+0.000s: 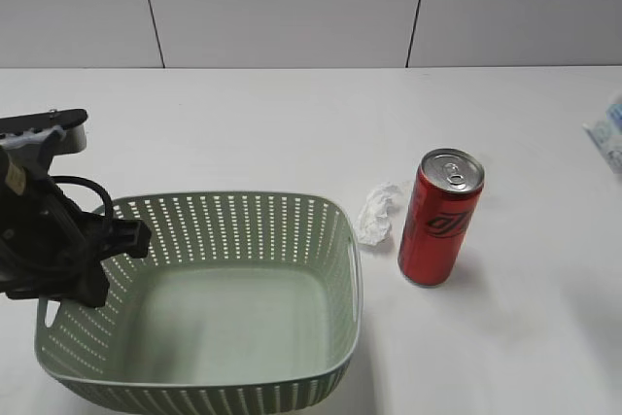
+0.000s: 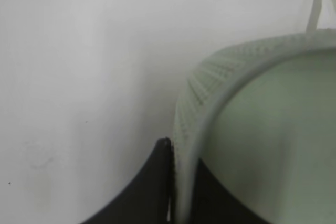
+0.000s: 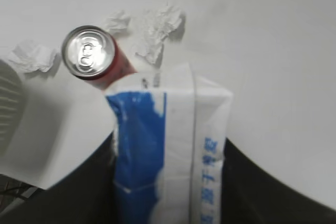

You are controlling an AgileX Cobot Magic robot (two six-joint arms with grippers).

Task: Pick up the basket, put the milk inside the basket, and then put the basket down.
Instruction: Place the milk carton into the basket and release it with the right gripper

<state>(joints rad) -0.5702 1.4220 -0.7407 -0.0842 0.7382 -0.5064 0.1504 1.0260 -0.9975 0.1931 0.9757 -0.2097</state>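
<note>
The pale green basket (image 1: 292, 216) is at the front left of the exterior view, and its inside shows nothing in it. My left gripper (image 1: 115, 238) is shut on its left rim. In the left wrist view the black jaws (image 2: 181, 182) pinch the perforated wall (image 2: 210, 90) from both sides. I cannot tell whether the basket is off the table. My right gripper (image 3: 167, 182) is shut on the white and blue milk carton (image 3: 178, 124) and holds it above the table. In the exterior view only a corner of the carton (image 1: 609, 133) shows at the right edge.
A tall red soda can (image 1: 439, 218) stands right of the basket and shows from above in the right wrist view (image 3: 88, 52). Crumpled white paper (image 1: 379, 211) lies between the can and the basket. More paper wads (image 3: 157, 24) lie near the can.
</note>
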